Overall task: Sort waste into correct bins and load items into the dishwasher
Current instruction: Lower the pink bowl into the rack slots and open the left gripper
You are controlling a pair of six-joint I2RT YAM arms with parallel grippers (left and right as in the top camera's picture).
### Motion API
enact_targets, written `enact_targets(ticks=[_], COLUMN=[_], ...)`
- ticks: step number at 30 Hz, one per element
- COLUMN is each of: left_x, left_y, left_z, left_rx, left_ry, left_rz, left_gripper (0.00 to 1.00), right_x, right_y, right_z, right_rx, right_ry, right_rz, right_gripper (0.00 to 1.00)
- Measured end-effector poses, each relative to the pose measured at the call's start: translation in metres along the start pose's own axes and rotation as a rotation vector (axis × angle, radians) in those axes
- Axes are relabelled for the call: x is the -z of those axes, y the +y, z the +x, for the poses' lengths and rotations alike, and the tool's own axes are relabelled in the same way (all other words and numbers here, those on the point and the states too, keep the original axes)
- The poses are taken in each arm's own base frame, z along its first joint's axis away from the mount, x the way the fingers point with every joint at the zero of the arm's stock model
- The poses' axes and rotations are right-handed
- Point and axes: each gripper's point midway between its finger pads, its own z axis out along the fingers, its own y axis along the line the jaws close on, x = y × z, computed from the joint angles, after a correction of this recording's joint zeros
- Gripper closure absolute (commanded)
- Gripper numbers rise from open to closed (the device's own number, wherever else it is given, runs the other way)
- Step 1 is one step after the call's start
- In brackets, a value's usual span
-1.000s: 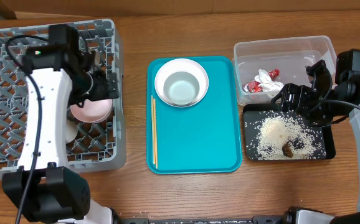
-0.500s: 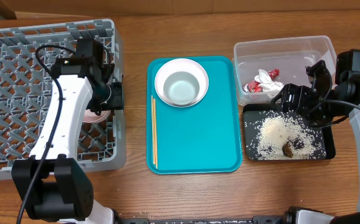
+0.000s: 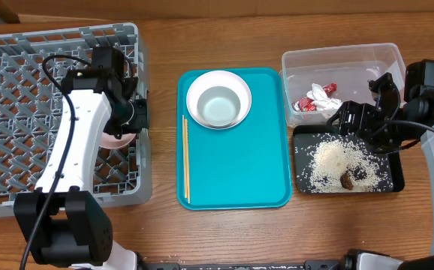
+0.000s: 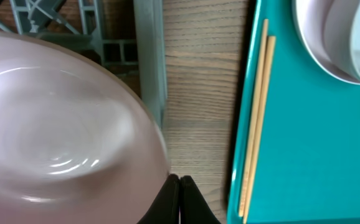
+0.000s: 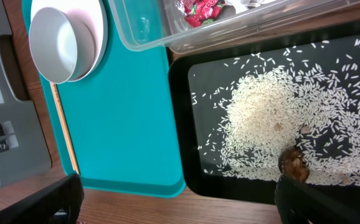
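The pink bowl (image 4: 61, 124) lies in the grey dishwasher rack (image 3: 22, 75), mostly hidden under my left arm in the overhead view (image 3: 114, 139). My left gripper (image 4: 180, 186) is shut with nothing between its fingers, just right of the bowl's rim, over the rack's right wall (image 4: 149, 56). A pale bowl (image 3: 218, 103) sits on a white plate (image 5: 99, 31) at the back of the teal tray (image 3: 236, 172), with the chopsticks (image 3: 186, 157) along its left edge. My right gripper (image 5: 180, 205) hangs open over the black tray (image 3: 396, 176) of rice (image 3: 337, 157) and a brown lump (image 5: 294, 163).
The clear tub (image 3: 352, 64) at the back right holds the red-and-white wrapper (image 3: 318, 100) with tissue. Bare wooden table lies between the rack and the teal tray and along the front edge.
My left gripper has closed from wide open to shut, and the arm has swung from inside the rack to its right wall. The right arm has stayed still.
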Motion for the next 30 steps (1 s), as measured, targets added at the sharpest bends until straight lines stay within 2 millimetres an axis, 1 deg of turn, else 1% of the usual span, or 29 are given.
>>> enact_targets(ticks=[1, 2, 3, 4, 5, 6, 8, 13, 18, 21, 22, 23, 26, 30], left_x=[0.006, 0.011, 0.018, 0.024, 0.028, 0.032, 0.034, 0.033, 0.032, 0.022, 0.017, 0.013, 0.002, -0.005], left_y=[-0.001, -0.002, -0.004, -0.005, -0.005, -0.006, -0.005, 0.003, 0.006, 0.008, 0.009, 0.009, 0.011, 0.012], left_z=[-0.004, -0.007, -0.012, -0.017, -0.020, -0.023, -0.022, -0.011, -0.015, -0.015, -0.013, -0.011, -0.007, -0.005], left_rx=[-0.001, -0.002, -0.004, -0.010, -0.009, -0.009, -0.010, 0.005, 0.008, 0.011, 0.012, 0.012, 0.025, 0.024], left_ry=[-0.011, -0.025, -0.042, -0.059, -0.071, -0.083, -0.080, -0.036, -0.054, -0.054, -0.048, -0.042, -0.031, -0.026], left_rz=[0.004, 0.007, 0.011, 0.012, 0.014, 0.013, 0.008, -0.036, -0.054, -0.061, -0.062, -0.063, -0.066, -0.066], left_gripper=[0.96, 0.90, 0.74, 0.64, 0.61, 0.55, 0.36, 0.34, 0.35, 0.34, 0.28, 0.00, 0.00, 0.00], right_x=[0.000, 0.000, 0.000, 0.000, 0.000, 0.000, 0.000, 0.000, 0.000, 0.000, 0.000, 0.000, 0.000, 0.000], right_y=[0.000, 0.000, 0.000, 0.000, 0.000, 0.000, 0.000, 0.000, 0.000, 0.000, 0.000, 0.000, 0.000, 0.000], right_z=[0.000, 0.000, 0.000, 0.000, 0.000, 0.000, 0.000, 0.000, 0.001, 0.001, 0.001, 0.001, 0.001, 0.001], right_rx=[0.000, 0.000, 0.000, 0.000, 0.000, 0.000, 0.000, 0.000, 0.000, -0.001, -0.001, -0.001, -0.002, -0.002], right_ry=[0.001, 0.001, 0.001, 0.001, 0.001, 0.001, 0.001, 0.002, 0.002, 0.003, 0.002, 0.002, 0.005, 0.005], right_rz=[0.000, 0.000, 0.000, 0.000, 0.000, 0.000, 0.000, 0.001, 0.000, 0.000, 0.001, 0.000, 0.001, 0.000], right_gripper=[0.00, 0.00, 0.00, 0.00, 0.00, 0.00, 0.00, 0.00, 0.00, 0.00, 0.00, 0.00, 0.00, 0.00])
